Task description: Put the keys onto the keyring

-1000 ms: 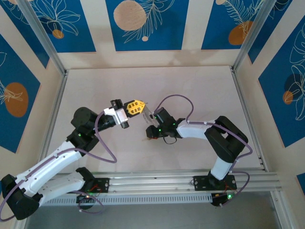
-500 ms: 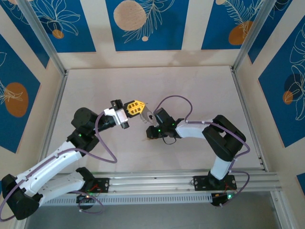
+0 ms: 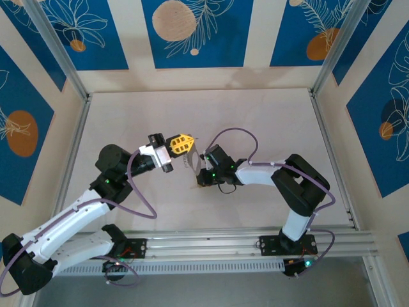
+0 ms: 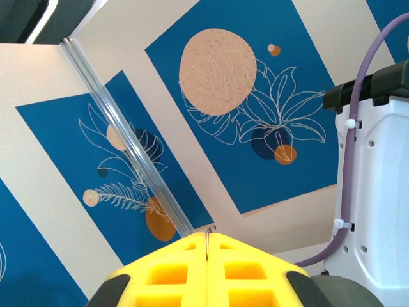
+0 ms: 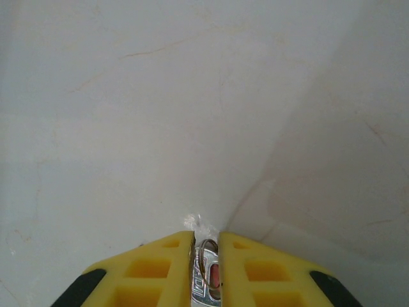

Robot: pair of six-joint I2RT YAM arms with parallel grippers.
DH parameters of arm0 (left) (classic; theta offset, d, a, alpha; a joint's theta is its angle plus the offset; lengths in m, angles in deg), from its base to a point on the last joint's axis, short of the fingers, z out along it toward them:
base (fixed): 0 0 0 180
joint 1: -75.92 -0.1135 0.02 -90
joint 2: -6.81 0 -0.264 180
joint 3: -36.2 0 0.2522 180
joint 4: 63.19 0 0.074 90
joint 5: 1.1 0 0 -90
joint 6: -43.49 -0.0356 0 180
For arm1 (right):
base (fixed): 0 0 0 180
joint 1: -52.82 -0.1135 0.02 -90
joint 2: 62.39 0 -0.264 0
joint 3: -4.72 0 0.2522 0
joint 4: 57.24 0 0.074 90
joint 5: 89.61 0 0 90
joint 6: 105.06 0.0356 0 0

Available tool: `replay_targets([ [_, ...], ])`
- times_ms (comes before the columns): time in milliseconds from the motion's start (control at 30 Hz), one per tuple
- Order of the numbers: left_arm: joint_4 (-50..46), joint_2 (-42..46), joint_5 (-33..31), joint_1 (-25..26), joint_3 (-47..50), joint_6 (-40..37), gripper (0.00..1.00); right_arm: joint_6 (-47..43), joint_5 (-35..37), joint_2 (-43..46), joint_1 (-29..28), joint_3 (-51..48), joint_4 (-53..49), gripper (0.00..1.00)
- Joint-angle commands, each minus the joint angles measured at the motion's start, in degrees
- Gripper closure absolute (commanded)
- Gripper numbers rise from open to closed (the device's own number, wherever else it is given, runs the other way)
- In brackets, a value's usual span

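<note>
Right gripper (image 5: 205, 239) pinches the keys (image 5: 214, 276), left gripper (image 4: 206, 242) clamps the keyring (image 4: 209, 231).

Both arms bend inward from their bases. The left tool (image 3: 186, 143) is pinched tight. The right tool (image 3: 200, 178), just below-right of it, has its fingers nearly together.

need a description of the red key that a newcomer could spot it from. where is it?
Over the pale table, find the right arm's yellow-fingered gripper. In the narrow slot between its fingers sits a tiny key with a red plastic head. Red sets it apart from the thin silver wire loop beside it.
</note>
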Motion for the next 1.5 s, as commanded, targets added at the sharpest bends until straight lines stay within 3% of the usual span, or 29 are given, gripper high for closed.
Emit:
replay_targets([
  [0,3.45,0.68,-0.25,0.61,0.1,0.55,1.0,-0.4,-0.54,0.44,-0.26,-0.48,0.21,0.79],
  [367,3.55,0.64,-0.06,0.53,0.01,0.73,1.0,-0.39,-0.47,0.94,-0.26,-1.22,0.29,0.82],
  [567,3.61,0.6,-0.08,0.61,0.01,0.87,1.0,-0.38,-0.55,0.9,-0.16,-1.31,0.46,0.87],
  [767,3.65,0.6,-0.07,0.6,0.01,0.81,1.0,-0.41,-0.67,1.65,-0.16,-1.31,0.31,1.0],
  [867,3.68,0.6,-0.22,0.61,0.01,0.86,1.0,-0.75,-0.21,3.44,0.17,-1.31,-0.44,1.0],
  [1167,2.9,-0.09,0.29,0.52,-0.91,0.82,1.0,-3.08,0.0,21.28,5.53,-3.38,-2.98,1.0],
  [1467,1.92,-3.71,2.11,0.61,-4.12,0.86,1.0,-3.81,-6.3,43.1,15.17,-5.0,0.46,1.0],
])
